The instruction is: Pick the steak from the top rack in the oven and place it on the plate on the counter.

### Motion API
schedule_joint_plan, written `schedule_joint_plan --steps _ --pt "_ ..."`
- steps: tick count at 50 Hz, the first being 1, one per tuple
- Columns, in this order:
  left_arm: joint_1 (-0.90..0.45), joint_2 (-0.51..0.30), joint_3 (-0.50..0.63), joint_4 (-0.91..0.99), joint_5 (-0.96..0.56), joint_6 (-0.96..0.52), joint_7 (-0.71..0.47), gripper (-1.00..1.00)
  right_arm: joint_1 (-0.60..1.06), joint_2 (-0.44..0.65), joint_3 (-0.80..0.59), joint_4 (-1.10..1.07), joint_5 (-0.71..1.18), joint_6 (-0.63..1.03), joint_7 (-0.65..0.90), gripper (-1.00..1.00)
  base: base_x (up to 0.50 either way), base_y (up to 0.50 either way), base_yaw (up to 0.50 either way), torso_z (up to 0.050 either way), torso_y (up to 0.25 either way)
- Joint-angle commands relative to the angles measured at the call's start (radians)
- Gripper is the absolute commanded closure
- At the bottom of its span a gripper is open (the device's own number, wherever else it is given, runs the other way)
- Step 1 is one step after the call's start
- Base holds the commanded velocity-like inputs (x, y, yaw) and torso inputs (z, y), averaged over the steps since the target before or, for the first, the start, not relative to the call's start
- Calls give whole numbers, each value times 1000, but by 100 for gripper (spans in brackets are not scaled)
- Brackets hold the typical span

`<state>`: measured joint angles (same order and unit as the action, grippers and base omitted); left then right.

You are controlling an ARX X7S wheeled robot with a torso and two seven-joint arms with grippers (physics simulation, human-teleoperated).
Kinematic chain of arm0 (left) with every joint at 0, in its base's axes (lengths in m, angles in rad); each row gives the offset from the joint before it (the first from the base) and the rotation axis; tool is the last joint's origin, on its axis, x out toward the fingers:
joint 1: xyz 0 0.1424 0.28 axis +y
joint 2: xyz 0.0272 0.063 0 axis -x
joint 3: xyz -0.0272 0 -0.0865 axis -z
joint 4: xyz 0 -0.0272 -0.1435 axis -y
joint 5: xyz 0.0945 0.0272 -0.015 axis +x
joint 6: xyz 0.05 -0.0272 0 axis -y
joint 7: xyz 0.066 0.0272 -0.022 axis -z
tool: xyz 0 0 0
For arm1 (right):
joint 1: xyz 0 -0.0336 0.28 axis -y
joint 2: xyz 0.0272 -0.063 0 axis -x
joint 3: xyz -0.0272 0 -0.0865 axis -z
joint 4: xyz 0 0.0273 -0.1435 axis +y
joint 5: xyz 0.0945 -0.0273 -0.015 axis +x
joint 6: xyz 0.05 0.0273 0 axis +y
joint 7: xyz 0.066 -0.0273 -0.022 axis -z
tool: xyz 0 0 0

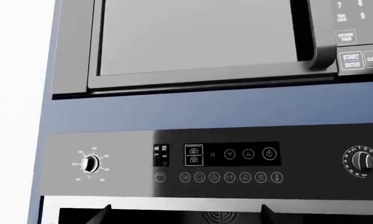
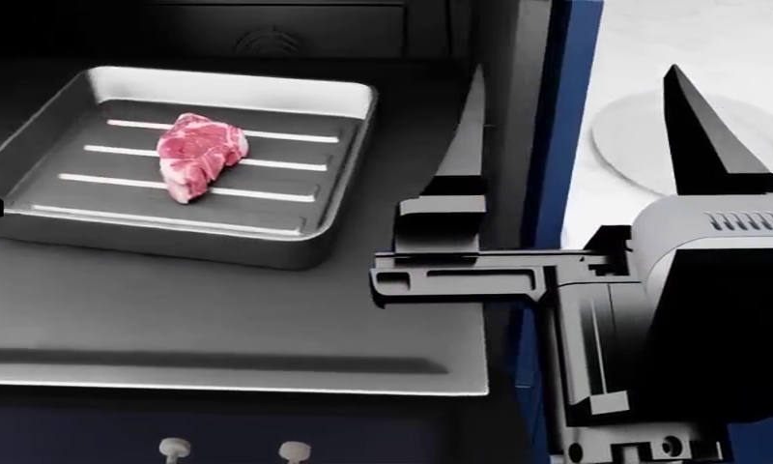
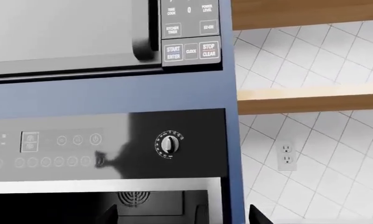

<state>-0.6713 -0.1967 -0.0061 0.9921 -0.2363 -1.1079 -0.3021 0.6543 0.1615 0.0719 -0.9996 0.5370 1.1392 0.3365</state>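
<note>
The steak (image 2: 196,155), red-pink with white fat, lies in a grey metal tray (image 2: 51,126) on a dark flat shelf in front of the oven (image 2: 297,29). My right gripper (image 2: 580,121) is open and empty, well to the right of the steak, one finger over the shelf's right edge and the other over the white plate (image 2: 625,135) on the counter (image 2: 722,39). The wrist views face the oven's control panel (image 1: 230,163) (image 3: 62,149). Only the wide-apart tips of the left gripper (image 1: 185,215) and right gripper (image 3: 183,217) show there. Both hold nothing.
A microwave (image 1: 199,42) (image 3: 62,32) sits above the oven in the navy blue housing (image 1: 205,109). A tiled wall with wooden shelves (image 3: 311,100) and an outlet (image 3: 286,155) lies right of the oven. White cabinet knobs (image 2: 174,447) show below the shelf's front edge.
</note>
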Motion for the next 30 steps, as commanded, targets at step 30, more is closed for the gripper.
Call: schedule_joint_plan --steps 30 --pt "23 -30 7 2 -25 37 -30 -100 11 39 -10 8 68 -19 64 -100 -1 500 0 0 0"
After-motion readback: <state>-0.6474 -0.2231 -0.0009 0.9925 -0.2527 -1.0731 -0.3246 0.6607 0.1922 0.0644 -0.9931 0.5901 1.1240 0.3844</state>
